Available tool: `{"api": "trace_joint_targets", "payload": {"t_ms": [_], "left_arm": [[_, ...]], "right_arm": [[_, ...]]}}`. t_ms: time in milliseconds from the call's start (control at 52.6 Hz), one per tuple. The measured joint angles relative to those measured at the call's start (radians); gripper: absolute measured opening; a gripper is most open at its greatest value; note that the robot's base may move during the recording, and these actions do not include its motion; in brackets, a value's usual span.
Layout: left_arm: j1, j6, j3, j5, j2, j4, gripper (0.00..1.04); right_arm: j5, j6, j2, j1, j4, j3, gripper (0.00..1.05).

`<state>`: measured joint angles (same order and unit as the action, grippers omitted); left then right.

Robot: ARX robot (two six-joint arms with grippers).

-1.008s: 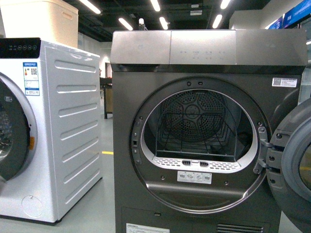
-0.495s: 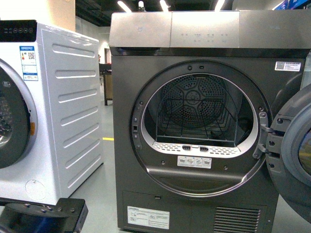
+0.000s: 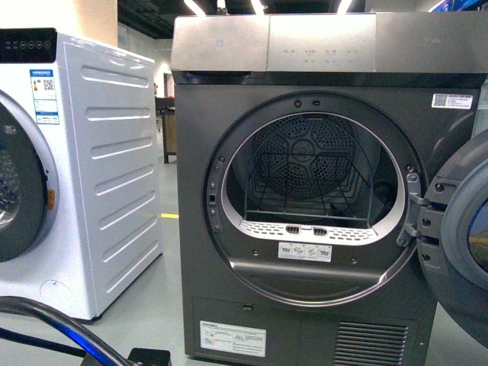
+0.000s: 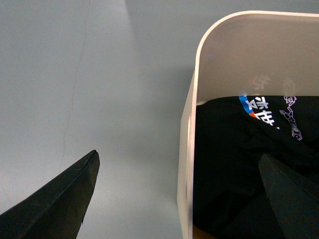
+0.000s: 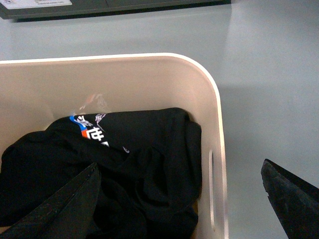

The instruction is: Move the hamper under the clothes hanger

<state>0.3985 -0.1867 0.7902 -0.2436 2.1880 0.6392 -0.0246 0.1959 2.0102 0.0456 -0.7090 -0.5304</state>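
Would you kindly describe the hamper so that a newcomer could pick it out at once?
On the grey floor, close before the dark grey dryer, stands the hamper. It is a beige plastic tub with rounded corners and a slot handle, holding a black garment with blue-and-white print. Unlike the dryer and the white washer, it is open-topped.

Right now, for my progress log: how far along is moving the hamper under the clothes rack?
Done: the shirt lies in the hamper. In hand: left gripper and right gripper straddle its walls, open. Left: grip, carry to the rack, unseen; only the dryer shows ahead.
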Motion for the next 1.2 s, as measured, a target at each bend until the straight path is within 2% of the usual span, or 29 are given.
{"api": "trace_joint_targets", "payload": {"t_ms": [837,1199], "left_arm": [[0.009,-0.052,0.047,0.010,0.116,-0.012,0.98],[0.017,-0.053,0.060,0.028,0.142,-0.003,0.98]], "right_arm": [[-0.023,0.046,0.145,0.074,-0.062,-0.037,0.97],[-0.061,0.048,0.182,0.071,-0.065,-0.054,0.97]]}}
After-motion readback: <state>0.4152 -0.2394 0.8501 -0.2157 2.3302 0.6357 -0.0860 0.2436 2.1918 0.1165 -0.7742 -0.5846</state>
